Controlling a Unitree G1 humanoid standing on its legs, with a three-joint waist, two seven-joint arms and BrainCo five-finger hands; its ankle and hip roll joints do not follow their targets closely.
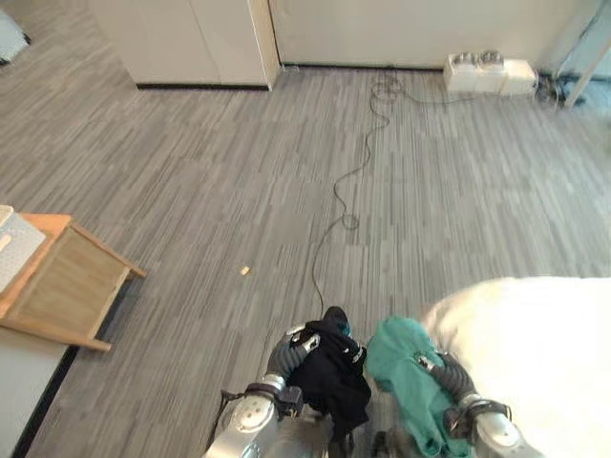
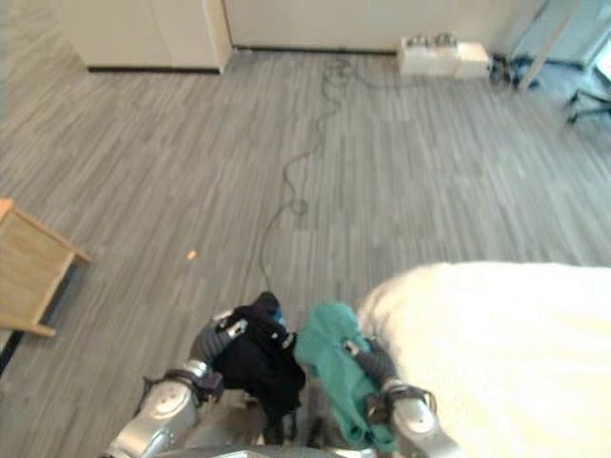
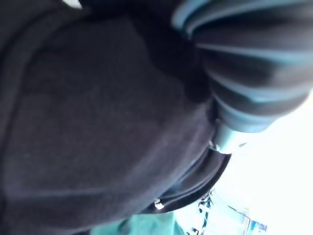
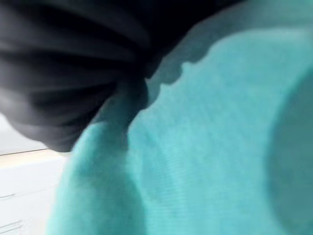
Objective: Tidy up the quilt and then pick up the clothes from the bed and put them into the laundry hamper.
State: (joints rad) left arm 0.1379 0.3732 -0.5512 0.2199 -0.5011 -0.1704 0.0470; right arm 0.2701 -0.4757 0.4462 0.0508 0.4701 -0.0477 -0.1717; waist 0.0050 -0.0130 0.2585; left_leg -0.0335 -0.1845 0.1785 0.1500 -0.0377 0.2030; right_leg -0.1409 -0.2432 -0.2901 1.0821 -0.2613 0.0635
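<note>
My left hand is low in the eye views, fingers curled into a black garment that hangs from it above the floor. Right beside it, my right hand grips a teal garment, which droops past the wrist. The two garments touch in the middle. Black cloth lies close in front of the left wrist camera, and teal cloth in front of the right wrist camera. The bed's white quilt lies smooth at the lower right, next to my right arm.
A small wooden table with tan sides stands at the left edge on grey plank floor. A pale cabinet and white boxes line the far wall. A small scrap lies on the floor.
</note>
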